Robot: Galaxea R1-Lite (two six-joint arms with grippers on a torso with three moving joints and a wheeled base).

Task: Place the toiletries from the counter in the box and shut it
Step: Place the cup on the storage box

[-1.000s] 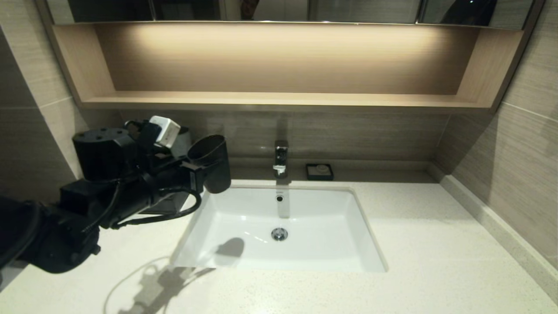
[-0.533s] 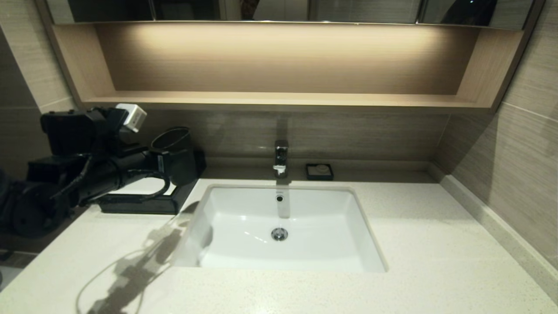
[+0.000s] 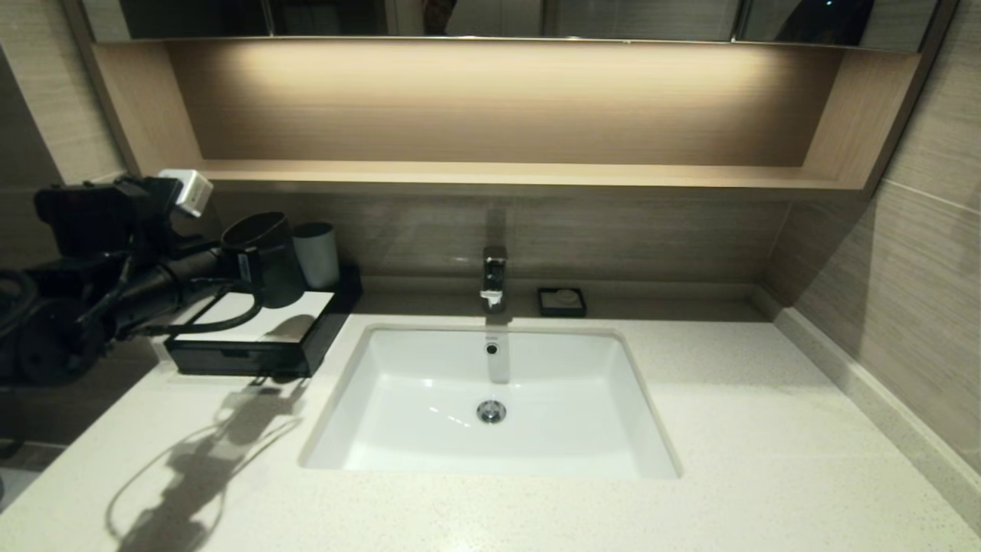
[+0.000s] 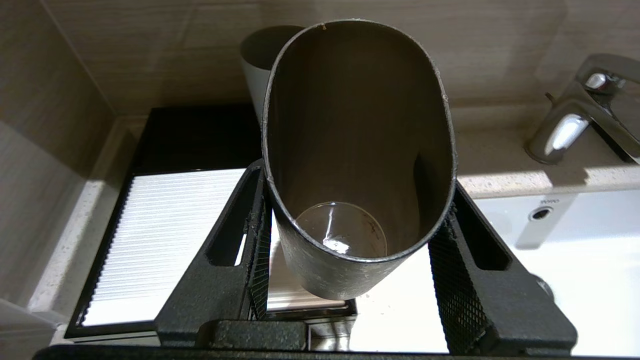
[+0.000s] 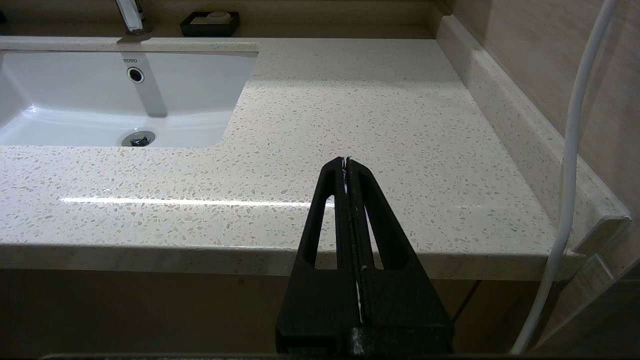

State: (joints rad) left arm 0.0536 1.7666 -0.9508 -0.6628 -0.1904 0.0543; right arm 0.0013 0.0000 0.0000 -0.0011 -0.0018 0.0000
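While my left gripper (image 4: 357, 235) hangs above the box (image 3: 253, 337) at the left end of the counter (image 3: 766, 429), its two fingers are clamped on one tall dark cup (image 4: 357, 150), one on each side of the cup's wall. From the left wrist view I look straight down the cup's mouth and see its bare, shiny bottom. I count two cups in all: the dark one I hold, and one white cup (image 3: 316, 253) standing just behind it on the back part of the box. The box itself is a single low black piece with one white ribbed panel (image 4: 175, 240) on top; its front face looks flush in the head view, though I cannot tell for sure that the drawer is fully shut. I can make out no toiletries on the counter or the box except a bar of soap in its dish. One sink (image 3: 490, 406) sits in the middle of the counter, with one tap (image 3: 494, 277) behind it and one small black soap dish (image 3: 562, 301) just beside the tap. My right gripper (image 5: 346, 162) is parked low in front of the counter's front edge, right of the sink, its two fingers pressed together on nothing.
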